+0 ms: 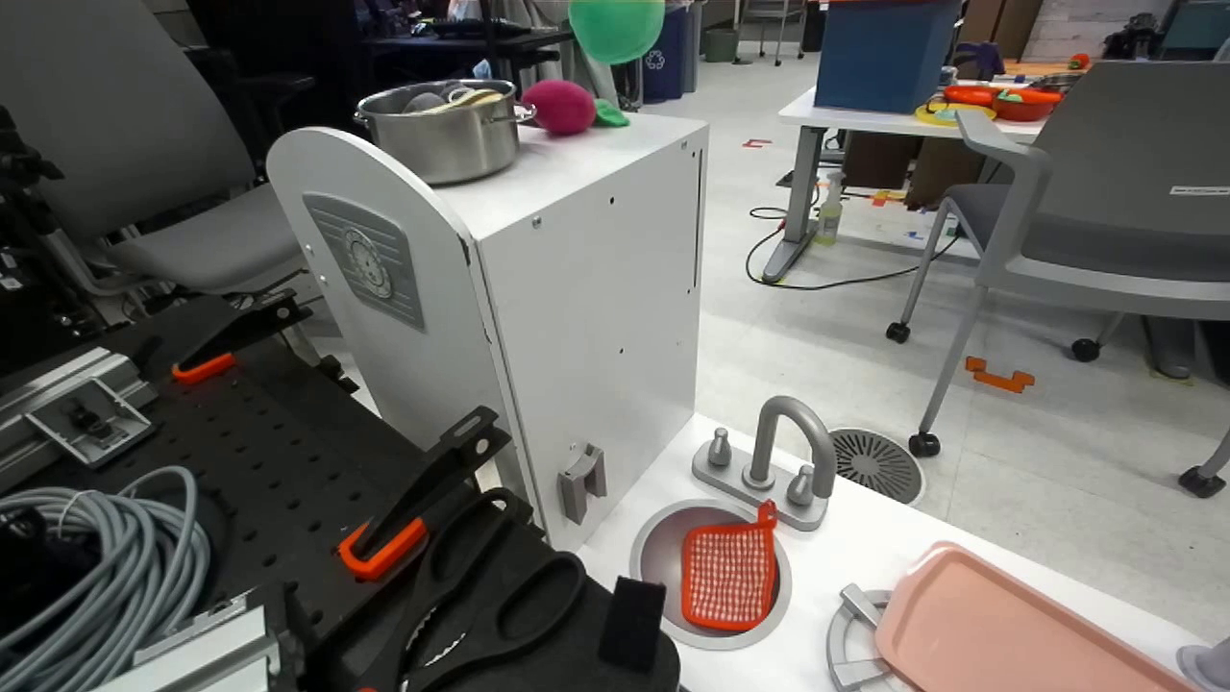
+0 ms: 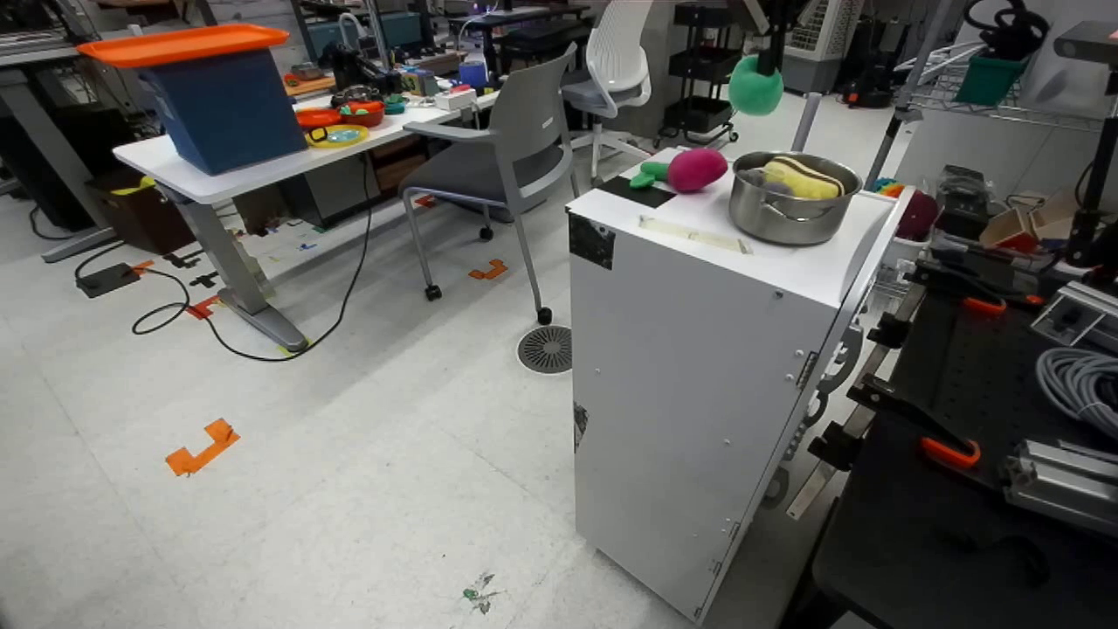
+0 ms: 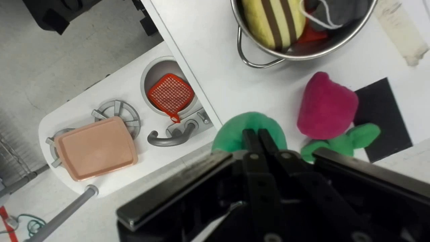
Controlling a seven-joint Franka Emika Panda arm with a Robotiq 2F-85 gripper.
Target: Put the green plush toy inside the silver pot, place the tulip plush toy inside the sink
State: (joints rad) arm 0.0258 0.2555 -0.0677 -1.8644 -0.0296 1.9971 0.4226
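Gripper (image 3: 256, 132) in the wrist view has its two fingertips near together, pinching the green plush toy (image 3: 231, 131), which is apart from the silver pot (image 3: 304, 58). The step in hand, I judge, is to carry this toy to the pot. Only this view looks straight down into the pot, where a yellow striped plush (image 3: 272, 22) and a grey thing (image 3: 339, 15) take much of the room; so the toy should come over the middle, be lowered slowly until it rests on them, and be let go only when it sits within the rim. The tulip plush toy (image 3: 327, 107) lies near on the white cabinet (image 3: 248, 90), so it is better to pass above it and not sweep it aside. Beside the cabinet is the sink (image 3: 156, 72), with a red mesh utensil (image 3: 171, 92) lying in it. In an exterior view the green plush toy (image 2: 755, 92) hangs in the air, seemingly higher than the rim, which the wrist view cannot tell; the sink does not show there. In an exterior view only the lower part of the green plush toy (image 1: 616, 29) enters, without the gripper, but the sink's upright faucet (image 1: 766, 437) shows plainly, which from above is hard to judge.
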